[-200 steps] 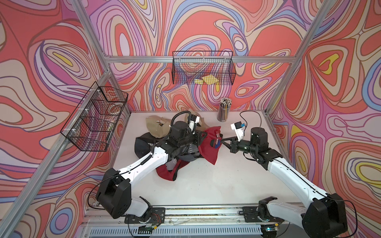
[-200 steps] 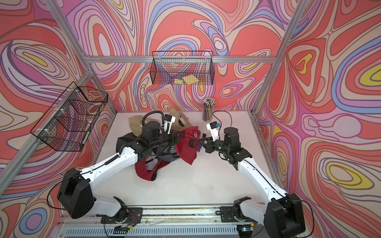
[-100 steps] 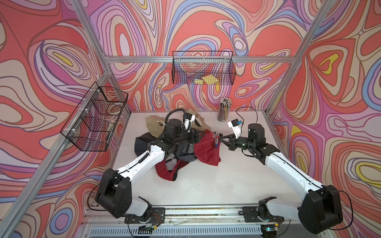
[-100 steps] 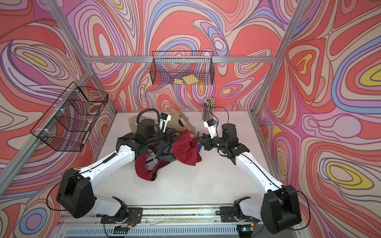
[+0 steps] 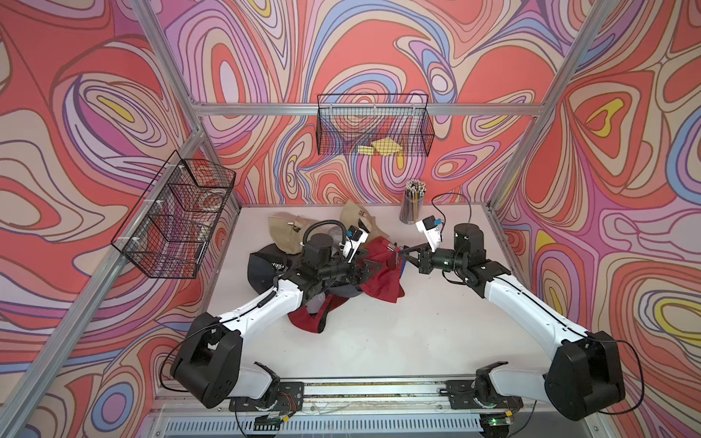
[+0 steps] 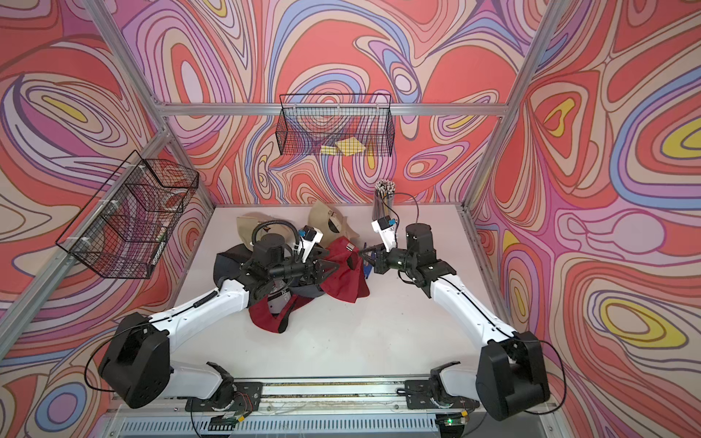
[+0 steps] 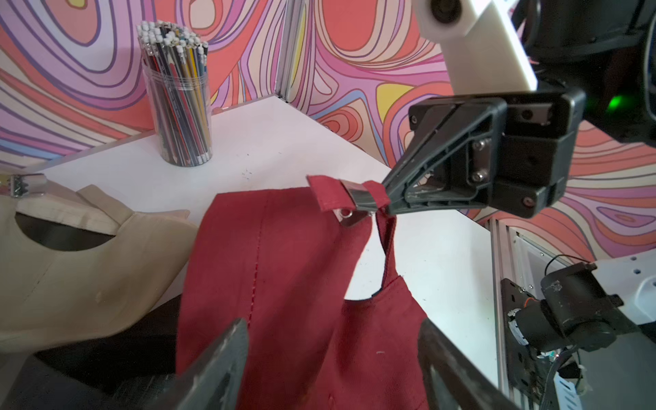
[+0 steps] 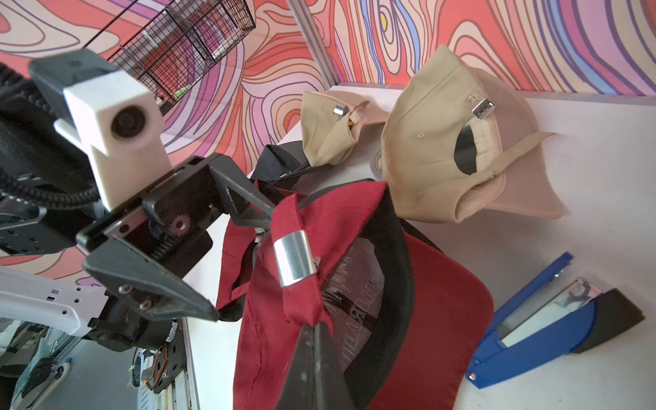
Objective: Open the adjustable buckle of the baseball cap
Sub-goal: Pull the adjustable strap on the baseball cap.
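Note:
A dark red baseball cap (image 5: 381,277) (image 6: 343,275) hangs crumpled over the cap pile in the middle of the table. Its silver buckle (image 7: 358,202) (image 8: 294,262) sits on the red back strap (image 8: 305,301). My right gripper (image 5: 403,253) (image 6: 362,253) (image 8: 316,324) is shut on that strap just beside the buckle and holds it up. My left gripper (image 5: 370,267) (image 7: 333,322) is open on the cap's other side. Red cloth lies in the gap between its fingers (image 7: 234,340), and they do not clamp it.
Two tan caps (image 5: 288,235) (image 5: 356,218) lie at the back. A black cap (image 5: 261,265) and another red cap (image 5: 311,318) lie under my left arm. A pencil cup (image 5: 412,203) stands back right. A blue stapler (image 8: 532,326) lies beside the held cap. Wire baskets (image 5: 373,129) (image 5: 178,216) hang on the walls.
My left gripper has opened and let go of the red cap, whose cloth now sags. My right gripper has barely moved, keeping the strap.

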Robot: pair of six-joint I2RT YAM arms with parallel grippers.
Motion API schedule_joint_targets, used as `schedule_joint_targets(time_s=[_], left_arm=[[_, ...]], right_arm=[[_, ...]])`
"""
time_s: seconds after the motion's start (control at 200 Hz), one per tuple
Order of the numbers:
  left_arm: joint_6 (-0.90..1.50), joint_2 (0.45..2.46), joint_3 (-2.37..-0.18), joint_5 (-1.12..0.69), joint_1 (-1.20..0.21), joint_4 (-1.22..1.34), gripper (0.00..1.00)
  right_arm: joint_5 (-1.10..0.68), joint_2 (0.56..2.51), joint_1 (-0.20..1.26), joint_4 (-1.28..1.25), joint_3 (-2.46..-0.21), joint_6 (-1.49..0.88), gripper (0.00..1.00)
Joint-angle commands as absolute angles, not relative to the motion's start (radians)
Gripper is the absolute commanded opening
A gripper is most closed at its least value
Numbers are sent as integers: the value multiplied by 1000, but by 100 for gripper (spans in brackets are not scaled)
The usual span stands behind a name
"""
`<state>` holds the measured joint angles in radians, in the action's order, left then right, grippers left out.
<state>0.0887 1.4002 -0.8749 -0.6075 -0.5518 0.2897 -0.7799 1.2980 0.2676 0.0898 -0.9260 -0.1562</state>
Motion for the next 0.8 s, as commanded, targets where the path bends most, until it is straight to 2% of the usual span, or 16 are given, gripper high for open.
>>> schedule_joint_targets(time_s=[0.0, 0.26, 0.571, 0.791], left_arm=[[-48, 1375, -853, -555, -573, 399, 77], [-213, 1395, -852, -420, -640, 460, 75], [-235, 1442, -871, -334, -655, 469, 62], [-224, 1467, -886, -330, -655, 499, 57]], right_arm=[[-819, 1306, 262, 40, -937, -179, 0], [-855, 1302, 263, -3, -915, -212, 0], [-888, 1305, 262, -61, -894, -251, 0], [-909, 1310, 263, -116, -863, -288, 0]])
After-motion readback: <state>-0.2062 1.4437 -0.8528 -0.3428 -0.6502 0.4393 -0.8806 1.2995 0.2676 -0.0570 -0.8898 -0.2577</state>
